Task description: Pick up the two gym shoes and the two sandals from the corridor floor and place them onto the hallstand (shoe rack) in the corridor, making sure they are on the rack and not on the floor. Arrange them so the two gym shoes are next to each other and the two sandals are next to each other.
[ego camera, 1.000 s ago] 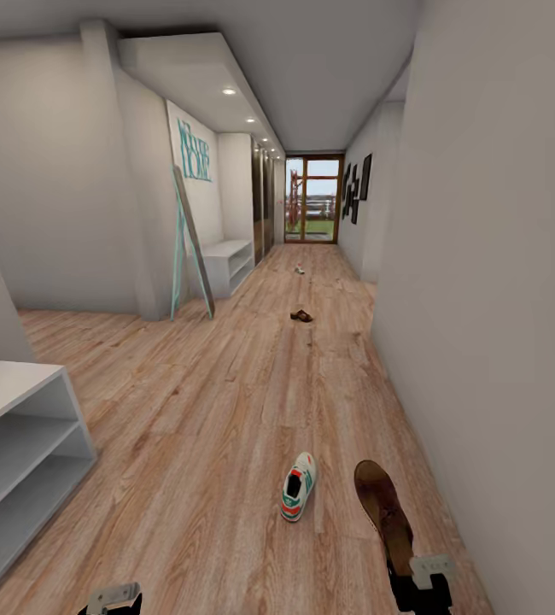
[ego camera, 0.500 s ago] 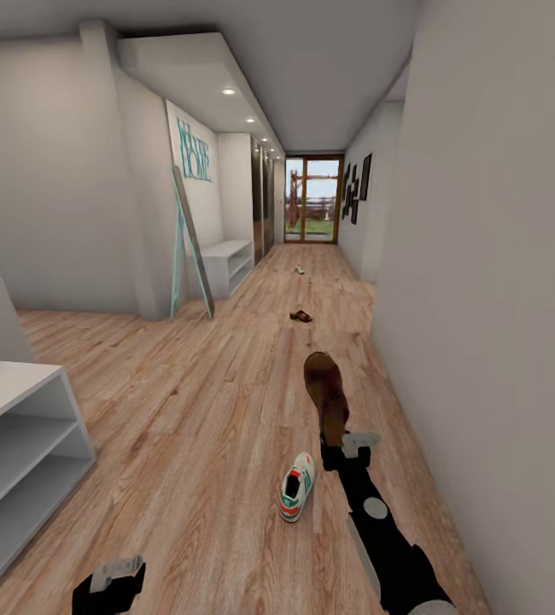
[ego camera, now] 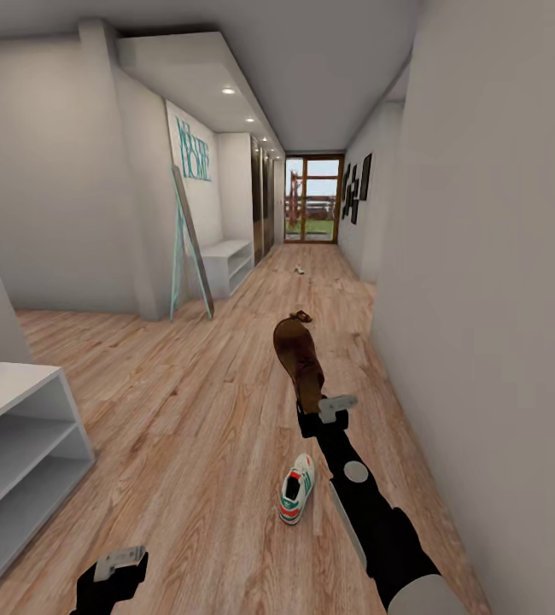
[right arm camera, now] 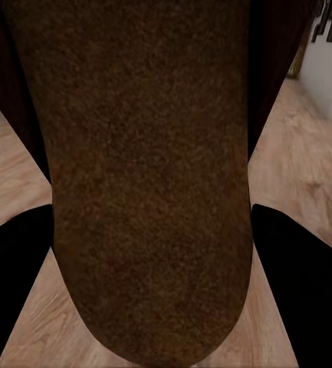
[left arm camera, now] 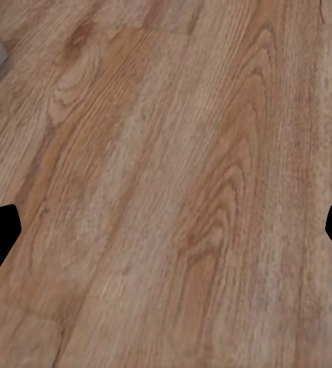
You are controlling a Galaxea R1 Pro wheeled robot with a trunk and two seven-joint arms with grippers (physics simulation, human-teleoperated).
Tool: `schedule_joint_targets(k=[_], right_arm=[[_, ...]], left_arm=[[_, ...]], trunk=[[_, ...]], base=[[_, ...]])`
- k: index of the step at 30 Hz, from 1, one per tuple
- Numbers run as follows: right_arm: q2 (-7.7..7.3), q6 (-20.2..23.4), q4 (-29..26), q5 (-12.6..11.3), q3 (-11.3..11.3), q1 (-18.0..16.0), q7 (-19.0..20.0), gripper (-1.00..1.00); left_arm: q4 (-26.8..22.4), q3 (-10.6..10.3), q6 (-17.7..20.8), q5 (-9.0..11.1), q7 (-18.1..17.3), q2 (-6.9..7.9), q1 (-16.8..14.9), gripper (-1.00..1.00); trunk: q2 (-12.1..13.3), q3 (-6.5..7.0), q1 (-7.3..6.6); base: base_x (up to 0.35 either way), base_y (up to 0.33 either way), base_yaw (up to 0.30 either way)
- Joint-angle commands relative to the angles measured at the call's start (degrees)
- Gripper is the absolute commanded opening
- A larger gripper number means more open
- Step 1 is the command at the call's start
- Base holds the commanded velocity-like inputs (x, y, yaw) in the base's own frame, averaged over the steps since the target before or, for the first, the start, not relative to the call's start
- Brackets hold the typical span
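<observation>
My right gripper (ego camera: 321, 418) is shut on the heel end of a brown sandal (ego camera: 300, 359), held in the air above the corridor floor (ego camera: 192, 410). In the right wrist view the sandal's sole (right arm camera: 146, 176) sits between the dark fingers (right arm camera: 300, 291). A white and green gym shoe (ego camera: 297, 489) lies on the floor just under that arm. The other sandal (ego camera: 304, 317) lies farther down the corridor, partly behind the held one. A second gym shoe (ego camera: 299, 270) lies farther still. The hallstand (ego camera: 228, 261) stands at the left wall under teal letters. My left gripper (ego camera: 118, 566) is open over bare planks (left arm camera: 166, 192).
A pale grey open shelf unit (ego camera: 17, 427) stands close at the left. A teal-framed mirror (ego camera: 189, 243) leans on the wall corner before the hallstand. The right wall (ego camera: 482, 342) runs close beside my right arm. A glass door (ego camera: 312, 199) ends the corridor.
My right arm has lifted the sandal off the floor and stretched forward and a little left with it. The left gripper has risen slightly. The near gym shoe has stayed put.
</observation>
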Motion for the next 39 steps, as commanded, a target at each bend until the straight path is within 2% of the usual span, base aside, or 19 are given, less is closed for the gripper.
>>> schedule_joint_targets(k=[1,11,33,39], right_arm=[[0.0,0.0,-0.05,0.59,0.34,-0.04,-0.37,-1.0],[0.0,0.3,-0.14,0.58,1.78,-0.08,-0.37,-1.0],[0.0,0.26,0.23,0.58,1.87,0.01,-0.37,-1.0],[0.0,0.24,0.39,0.58,1.87,0.01,-0.07,-1.0]], left_arm=[[0.05,0.18,-0.15,0.1,-0.16,-0.01,-0.06,1.0],[0.05,0.2,-0.35,0.1,-0.13,-0.12,-0.12,1.0],[0.05,0.3,-0.46,0.19,-0.13,-0.28,-0.1,1.0],[0.05,0.27,-0.67,0.19,-0.13,-0.27,-0.04,1.0]], trunk=[[-0.02,-0.06,0.0],[-0.02,-0.06,0.0],[-0.02,-0.06,0.0],[-0.02,-0.06,0.0]], base=[[0.181,0.0,0.0],[0.194,0.0,0.0],[0.229,-0.124,0.0],[0.065,-0.044,0.0]])
